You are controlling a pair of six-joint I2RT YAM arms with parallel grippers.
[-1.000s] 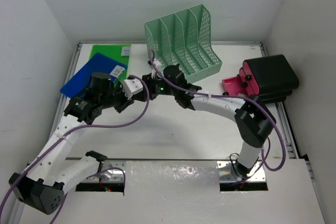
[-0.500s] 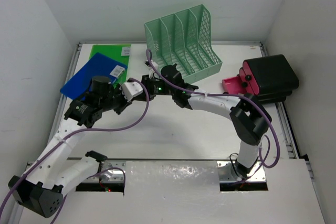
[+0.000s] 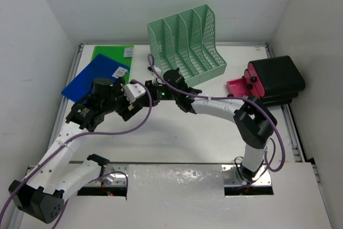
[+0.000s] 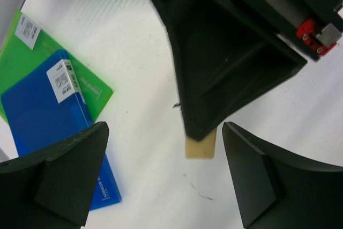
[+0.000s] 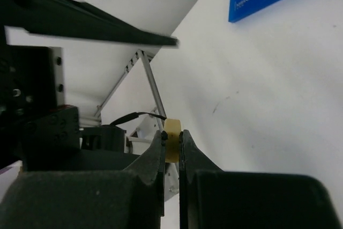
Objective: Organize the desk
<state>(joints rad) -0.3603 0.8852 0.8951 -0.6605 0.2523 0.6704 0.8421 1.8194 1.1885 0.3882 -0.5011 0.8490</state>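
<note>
The desk [image 3: 177,138] is a white tabletop with metal rails. A small tan piece [image 5: 173,130] is pinched between the tips of my right gripper [image 5: 172,143], which is shut on it above the desk. In the left wrist view the same tan piece [image 4: 200,146] pokes out below the black right fingers [image 4: 214,79]. My left gripper [image 4: 165,132] stands open, one finger on each side of the piece and touching nothing. From above, the two grippers meet left of centre: left gripper [image 3: 130,106], right gripper [image 3: 149,93].
A blue folder [image 3: 94,76] lies partly over a green folder [image 3: 112,53] at the back left. A mint-green mesh file rack [image 3: 187,41] stands at the back centre. A black and pink case [image 3: 273,79] sits at the right edge.
My left gripper's jaws have spread apart. The right gripper has moved slightly left and toward me, and stays between the left fingers.
</note>
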